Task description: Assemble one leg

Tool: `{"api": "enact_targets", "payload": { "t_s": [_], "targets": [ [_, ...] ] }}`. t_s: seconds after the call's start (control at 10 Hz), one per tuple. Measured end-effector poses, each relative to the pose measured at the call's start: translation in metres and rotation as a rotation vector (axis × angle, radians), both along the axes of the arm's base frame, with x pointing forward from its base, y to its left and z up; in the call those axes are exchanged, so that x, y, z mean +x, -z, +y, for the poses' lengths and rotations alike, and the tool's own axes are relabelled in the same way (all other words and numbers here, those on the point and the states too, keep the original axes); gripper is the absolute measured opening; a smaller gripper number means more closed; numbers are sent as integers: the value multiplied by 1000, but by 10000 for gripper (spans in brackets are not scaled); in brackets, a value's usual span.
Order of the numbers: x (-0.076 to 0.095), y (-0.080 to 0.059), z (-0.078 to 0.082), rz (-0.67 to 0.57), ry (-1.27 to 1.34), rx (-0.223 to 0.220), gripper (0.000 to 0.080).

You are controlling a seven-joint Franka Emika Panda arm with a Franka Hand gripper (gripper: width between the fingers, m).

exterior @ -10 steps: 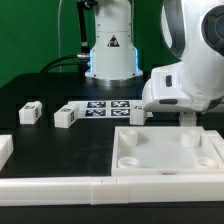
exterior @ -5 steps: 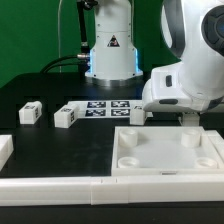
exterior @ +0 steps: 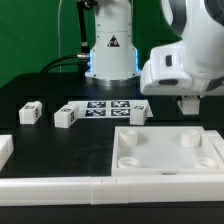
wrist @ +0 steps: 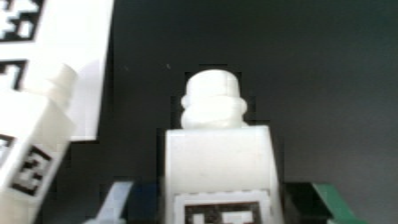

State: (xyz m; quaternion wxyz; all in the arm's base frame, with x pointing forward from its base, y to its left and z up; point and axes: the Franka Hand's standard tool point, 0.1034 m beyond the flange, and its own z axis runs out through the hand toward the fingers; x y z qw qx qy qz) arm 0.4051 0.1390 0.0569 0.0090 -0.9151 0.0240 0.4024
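Gripper (exterior: 190, 104) hangs above far edge of square white panel (exterior: 168, 166), clear of it. In wrist view, fingers (wrist: 119, 201) pinch leg (wrist: 219, 150) from both sides, rounded peg end pointing away, tag end between the tips. Leg off table. Three spare legs (exterior: 66, 117) lie near marker board (exterior: 108, 107).

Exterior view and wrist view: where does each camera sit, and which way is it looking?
Exterior view: off the arm, slightly above the table, facing across the white panel toward the robot's base; the arm and gripper show.
Wrist view: on the wrist, looking along the fingers at the leg held between them, with the table beyond.
Shared: gripper and black table.
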Motion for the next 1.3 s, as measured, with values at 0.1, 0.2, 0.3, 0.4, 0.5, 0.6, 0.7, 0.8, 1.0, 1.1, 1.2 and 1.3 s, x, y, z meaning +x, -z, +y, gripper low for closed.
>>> {"api": "enact_targets", "payload": {
  "t_s": [0.1, 0.2, 0.3, 0.4, 0.5, 0.6, 0.7, 0.8, 1.0, 1.1, 1.2, 1.3],
  "targets": [
    [5, -12, -1, 0, -1, 0, 289],
    [11, -19, -1, -29, 3, 2, 289],
    [9, -18, -1, -28, 2, 1, 290],
    [11, -15, -1, -46, 4, 2, 290],
    [21, -13, 3, -164, 12, 8, 290],
    [22, -14, 4, -283, 15, 11, 290],
    [20, -15, 4, -369, 16, 13, 290],
    [21, -15, 3, -438, 14, 19, 290],
    [34, -24, -10, -574, 2, 40, 290],
    [45, -29, -12, -660, 9, 45, 290],
    [55, -38, -12, -745, 13, 49, 290],
    [62, -43, -10, -785, 15, 54, 290]
  ]
}}
